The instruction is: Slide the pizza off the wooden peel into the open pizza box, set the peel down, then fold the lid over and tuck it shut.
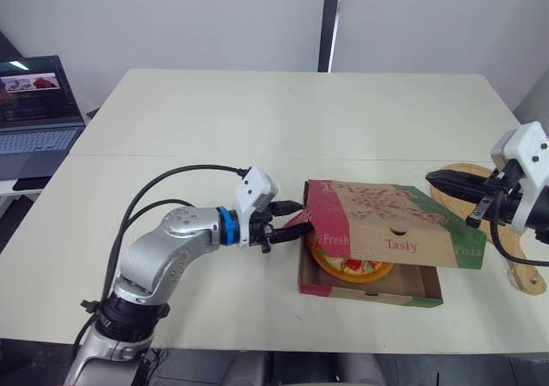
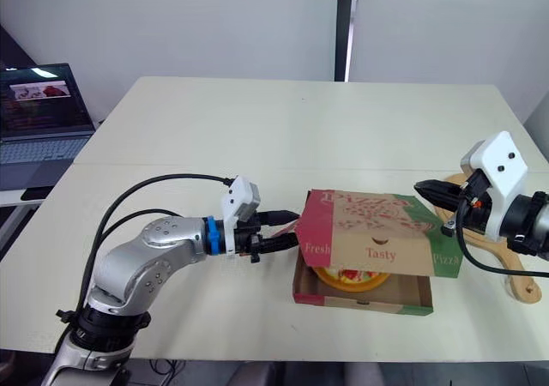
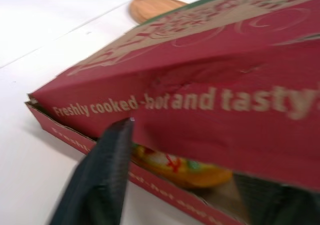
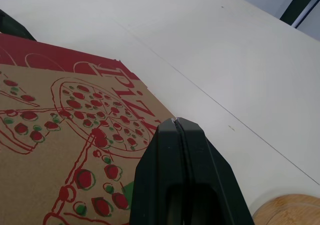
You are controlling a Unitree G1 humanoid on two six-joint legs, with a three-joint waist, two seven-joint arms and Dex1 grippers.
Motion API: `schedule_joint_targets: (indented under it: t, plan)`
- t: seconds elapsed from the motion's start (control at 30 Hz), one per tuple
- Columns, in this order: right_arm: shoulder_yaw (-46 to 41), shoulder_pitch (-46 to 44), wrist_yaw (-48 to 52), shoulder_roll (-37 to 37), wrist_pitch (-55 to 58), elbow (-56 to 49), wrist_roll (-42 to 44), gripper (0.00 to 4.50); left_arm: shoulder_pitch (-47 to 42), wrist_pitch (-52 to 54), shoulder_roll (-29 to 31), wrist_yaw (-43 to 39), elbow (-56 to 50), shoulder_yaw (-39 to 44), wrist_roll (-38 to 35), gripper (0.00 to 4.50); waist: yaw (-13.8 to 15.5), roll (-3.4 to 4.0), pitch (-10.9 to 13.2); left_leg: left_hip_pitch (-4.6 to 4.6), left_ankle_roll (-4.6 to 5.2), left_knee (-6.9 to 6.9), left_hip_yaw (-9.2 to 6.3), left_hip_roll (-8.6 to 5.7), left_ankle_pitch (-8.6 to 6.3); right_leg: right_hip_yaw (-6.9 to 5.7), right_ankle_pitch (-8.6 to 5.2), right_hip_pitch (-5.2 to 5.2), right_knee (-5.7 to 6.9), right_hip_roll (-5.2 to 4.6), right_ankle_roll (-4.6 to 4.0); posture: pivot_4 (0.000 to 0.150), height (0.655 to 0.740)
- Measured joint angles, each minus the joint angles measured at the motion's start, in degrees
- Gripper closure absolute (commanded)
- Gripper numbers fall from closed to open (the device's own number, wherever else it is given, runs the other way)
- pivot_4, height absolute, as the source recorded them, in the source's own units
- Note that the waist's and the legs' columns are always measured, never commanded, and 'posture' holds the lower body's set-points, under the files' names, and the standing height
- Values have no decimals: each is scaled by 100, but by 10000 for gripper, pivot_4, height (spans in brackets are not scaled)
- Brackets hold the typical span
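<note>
The pizza box (image 1: 369, 293) sits near the table's front edge with the pizza (image 1: 352, 268) inside. Its printed lid (image 1: 386, 219) is folded down over it at a slant, the front still raised. My left gripper (image 1: 292, 216) is open at the lid's red left side flap (image 3: 200, 105), one finger (image 3: 107, 175) at the flap's lower edge. My right gripper (image 1: 431, 177) is shut, its tip (image 4: 176, 121) at the lid's far right corner; whether it touches the lid I cannot tell. The wooden peel (image 1: 521, 270) lies flat on the table to the right of the box, under my right arm.
A laptop (image 1: 34, 103) stands open on a side table at the far left. The white table (image 1: 257, 120) stretches bare behind the box. A seam runs across the tabletop just behind the box.
</note>
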Motion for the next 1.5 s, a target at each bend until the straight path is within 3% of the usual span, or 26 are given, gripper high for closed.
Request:
schedule_joint_targets:
  t: [0.07, 0.2, 0.3, 0.4, 0.5, 0.8, 0.83, 1.1, 1.2, 1.33, 1.5]
  plan:
    - [0, -20, 22, 0, -10, 2, -31, 45000, -142, 3, 386, -498, 304, 133, -187, 83, -7, 0, 0, 1, 0, 0, 0, 1, 0, -3, 0, 0, 0, 1, 0, 1500, 7341]
    - [5, -63, 113, 2, -25, 10, -76, 45000, -933, 391, 1002, -1326, 1099, 455, -623, 83, -6, -1, 1, -2, 11, 1, -3, -2, -6, -7, 0, 0, 0, 1, 0, 1500, 7341]
    - [18, -90, 153, 4, -33, 11, -99, 45000, -1635, 505, 1031, -1641, 1667, 615, -802, 83, -9, -2, 2, -3, 3, 1, -4, -2, -2, -8, 0, -1, -3, 0, 0, 1500, 7341]
    - [35, -87, 229, 5, -35, 17, -188, 45000, -2222, 464, 842, -1830, 2093, 607, -803, 5910, -14, -3, 2, -2, 3, 1, -3, -2, -1, -8, 0, -1, -2, 0, 0, 1500, 7341]
    - [62, -81, 297, 5, -35, 16, -237, 45000, -2634, 228, 663, -2193, 2336, 316, -655, 14840, -27, -2, 2, -2, 2, 0, -2, -2, -1, -6, 0, -3, -1, 0, 0, 1500, 7341]
    - [123, 93, 554, 3, -14, -76, -261, 45000, -3091, -1475, -449, -2895, 2920, -1103, 694, 43400, -16, -7, 4, -9, 2, 4, -2, -2, -1, -3, 0, -8, -2, 0, 0, 1500, 7341]
    - [126, 127, 578, 3, 4, -94, -260, 45000, -3152, -1642, -598, -2937, 3032, -1194, 808, 44496, -15, -7, 5, -10, 2, 4, -1, -2, -1, -4, 0, -8, -2, 0, 0, 1500, 7341]
    - [95, 296, 588, 109, 75, -332, -237, 45000, -3225, -2636, -1013, -3341, 3457, -1705, 1539, 44496, -22, -8, 5, -9, 3, 5, -1, -2, -1, -3, 0, -8, 0, 0, 0, 1500, 7341]
    - [-357, 415, 504, 141, 85, -218, -337, 45000, -3228, -2722, -1105, -3381, 3515, -1702, 1607, 44496, -15, -9, 6, -10, 4, 6, -1, -4, -2, -2, 0, -8, 0, -1, 1, 1500, 7341]
    - [-1147, 1566, 831, 162, -35, 51, -955, 45000, -3187, -2737, -1071, -3432, 3537, -1687, 1653, 44496, 49, -12, 7, -9, 8, 9, -2, -9, -3, -2, 0, -4, 2, 0, 1, 1500, 7341]
    - [-1172, 2332, 1157, 454, -376, 119, -1376, 45000, -3173, -2736, -1099, -3421, 3538, -1680, 1674, 44496, 5, -11, 6, -3, 8, 10, -1, -5, -3, -2, -1, 0, 5, 0, 3, 1500, 7341]
